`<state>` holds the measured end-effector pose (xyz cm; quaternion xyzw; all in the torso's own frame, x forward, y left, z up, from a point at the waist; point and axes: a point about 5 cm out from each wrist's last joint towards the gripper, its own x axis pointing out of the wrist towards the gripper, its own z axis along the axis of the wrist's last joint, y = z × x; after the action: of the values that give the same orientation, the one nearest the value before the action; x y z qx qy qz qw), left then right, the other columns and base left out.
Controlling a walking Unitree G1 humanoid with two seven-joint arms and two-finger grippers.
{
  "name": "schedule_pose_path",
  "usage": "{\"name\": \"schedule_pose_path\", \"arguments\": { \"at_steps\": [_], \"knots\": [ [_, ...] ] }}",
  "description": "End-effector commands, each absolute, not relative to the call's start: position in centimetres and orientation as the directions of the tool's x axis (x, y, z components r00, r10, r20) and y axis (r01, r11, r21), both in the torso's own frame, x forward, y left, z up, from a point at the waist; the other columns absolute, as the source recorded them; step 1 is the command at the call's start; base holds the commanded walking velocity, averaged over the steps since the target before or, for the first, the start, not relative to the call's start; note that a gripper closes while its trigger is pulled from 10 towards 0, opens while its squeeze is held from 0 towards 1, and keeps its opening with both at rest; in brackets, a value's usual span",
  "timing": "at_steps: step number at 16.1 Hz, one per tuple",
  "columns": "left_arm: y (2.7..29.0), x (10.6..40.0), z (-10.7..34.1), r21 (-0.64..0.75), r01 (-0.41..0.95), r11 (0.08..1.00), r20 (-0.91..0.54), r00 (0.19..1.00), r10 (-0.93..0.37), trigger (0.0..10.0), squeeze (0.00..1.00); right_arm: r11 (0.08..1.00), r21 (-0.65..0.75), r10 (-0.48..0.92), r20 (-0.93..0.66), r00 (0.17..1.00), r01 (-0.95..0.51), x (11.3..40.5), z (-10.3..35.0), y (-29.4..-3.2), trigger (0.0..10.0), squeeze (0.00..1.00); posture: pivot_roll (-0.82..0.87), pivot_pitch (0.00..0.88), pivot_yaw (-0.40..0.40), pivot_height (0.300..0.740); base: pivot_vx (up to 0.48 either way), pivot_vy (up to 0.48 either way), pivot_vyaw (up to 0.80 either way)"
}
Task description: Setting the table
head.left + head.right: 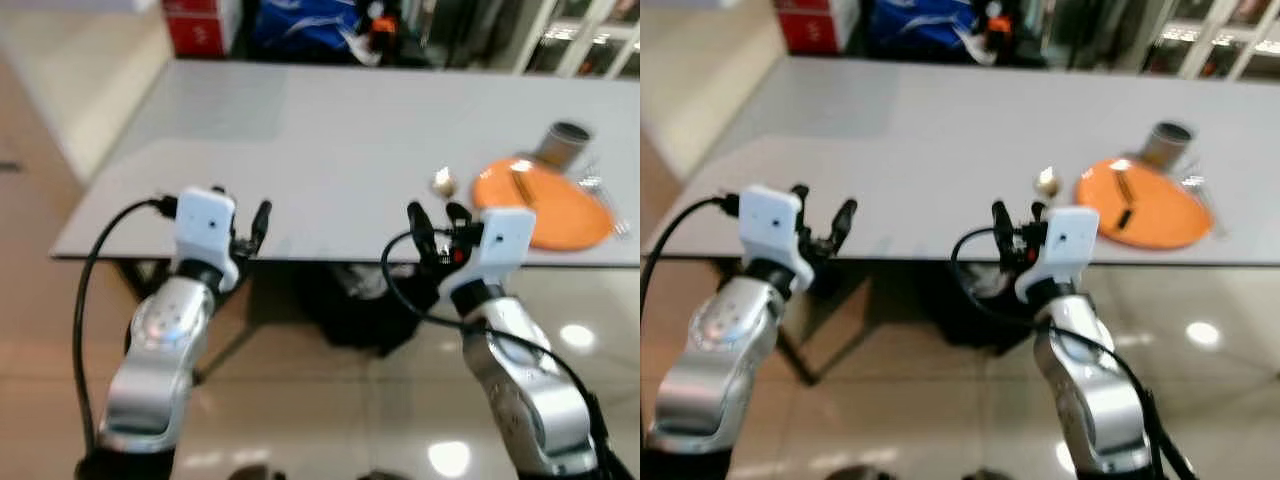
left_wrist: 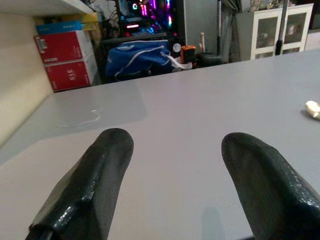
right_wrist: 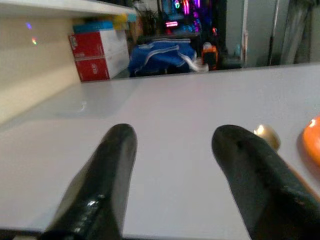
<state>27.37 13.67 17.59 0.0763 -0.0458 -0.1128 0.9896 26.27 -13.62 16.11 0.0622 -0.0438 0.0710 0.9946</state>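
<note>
Counter (image 1: pixel 330 150): pale grey, flat, matte top; near edge runs across the head views beneath both grippers; left end narrows toward the far side.
Floor (image 1: pixel 320 400): glossy beige tile under the near edge, with round light reflections at the right.
Under the counter: dark bulk (image 1: pixel 350 300) in shadow; what it is cannot be told.
Orange plate (image 1: pixel 545 205): on the counter at the near right, close to the near edge; a dark utensil lies across it, type unclear.
Cup (image 1: pixel 565 140): grey-brown, upright, just beyond the plate's far rim.
Small pale object (image 1: pixel 443 183): on the counter just left of the plate; blurred, identity unclear.
Metal cutlery (image 1: pixel 600 190): glinting at the plate's right rim; too small to tell pieces apart.
Left gripper (image 1: pixel 245 230): held at the near edge of the counter, left side; fingers (image 2: pixel 100 175) apart, nothing between them.
Right gripper (image 1: pixel 435 225): held at the near edge, left of the plate and near it; fingers (image 3: pixel 112 170) apart, nothing between them.
Red boxes (image 2: pixel 65 60): two stacked beyond the far left corner, against a cream wall; white label patches and print, not readable.
Blue bag (image 2: pixel 137 57): beyond the far edge, with white trim.
Orange-and-black item (image 2: pixel 187 52): just right of the bag.
White cabinet (image 2: pixel 262 30): glazed doors, far right.
Background: pink and cyan lights (image 2: pixel 150 10) in a dark area.
Legible writing: cannot tell any.
</note>
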Motion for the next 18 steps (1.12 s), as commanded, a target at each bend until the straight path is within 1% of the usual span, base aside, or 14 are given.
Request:
{"name": "schedule_pose_path", "arguments": {
  "at_steps": [1,4,5,6,7,9,10,12,15,18],
  "knots": [
    [13.8,27.3,17.9,0.18,0.212,0.96,0.081,0.97,-0.23,10.0,1.0,0.98,0.128,0.141,0.099,0.985,-0.153,26.6,16.2,-13.5,10.0,1.0,0.05,0.048,-0.023,0.74,0.0,0.48,0.0],
    [14.6,27.8,18.1,0.202,0.168,0.965,0.092,0.978,-0.189,10.0,1.0,0.975,0.116,0.177,0.096,0.979,-0.188,26.7,16.4,-13.0,10.0,1.0,0.04,0.046,-0.032,0.74,0.0,0.48,0.0],
    [14.5,28.0,18.2,0.212,0.161,0.964,0.099,0.978,-0.185,10.0,0.47,0.977,0.094,0.184,0.088,0.979,-0.192,27.0,16.4,-13.0,10.0,1.0,0.04,0.061,-0.034,0.74,0.0,0.48,0.0],
    [14.5,28.1,18.2,0.214,0.161,0.964,0.097,0.978,-0.185,10.0,0.47,0.978,0.087,0.184,0.083,0.979,-0.191,27.1,16.3,-13.1,10.0,1.0,0.04,0.061,-0.034,0.74,0.0,0.48,0.0],
    [14.0,27.7,18.4,0.233,0.178,0.956,0.1,0.974,-0.205,10.0,0.0,0.98,0.115,0.159,0.064,0.985,-0.165,27.3,16.0,-13.5,10.0,0.0,0.06,0.048,-0.043,0.74,0.0,0.48,0.0],
    [14.3,27.7,18.5,0.239,0.166,0.957,0.103,0.975,-0.195,10.0,0.0,0.978,0.114,0.172,0.056,0.984,-0.177,27.4,15.7,-13.2,10.0,0.0,0.06,0.047,-0.054,0.74,0.0,0.48,0.0],
    [14.6,27.9,18.7,0.246,0.15,0.958,0.115,0.976,-0.182,10.0,0.0,0.97,0.121,0.203,0.063,0.977,-0.209,27.4,16.0,-12.6,10.0,0.0,0.07,0.04,-0.058,0.74,0.0,0.48,0.0],
    [14.8,28.0,18.9,0.25,0.133,0.959,0.127,0.978,-0.169,10.0,0.0,0.965,0.114,0.232,0.056,0.971,-0.238,27.4,15.8,-12.4,10.0,0.0,0.08,0.041,-0.06,0.74,0.0,0.48,0.0],
    [14.5,27.8,19.1,0.259,0.149,0.954,0.129,0.974,-0.187,10.0,0.0,0.967,0.11,0.222,0.065,0.973,-0.228,27.7,15.9,-12.6,10.0,0.0,0.08,0.026,-0.048,0.74,0.0,0.48,0.0],
    [14.4,28.2,18.9,0.253,0.154,0.955,0.127,0.974,-0.19,10.0,0.0,0.968,0.098,0.224,0.078,0.971,-0.231,27.4,16.3,-12.5,10.0,0.0,0.06,0.024,-0.039,0.74,0.0,0.48,0.0]
  ]
}}
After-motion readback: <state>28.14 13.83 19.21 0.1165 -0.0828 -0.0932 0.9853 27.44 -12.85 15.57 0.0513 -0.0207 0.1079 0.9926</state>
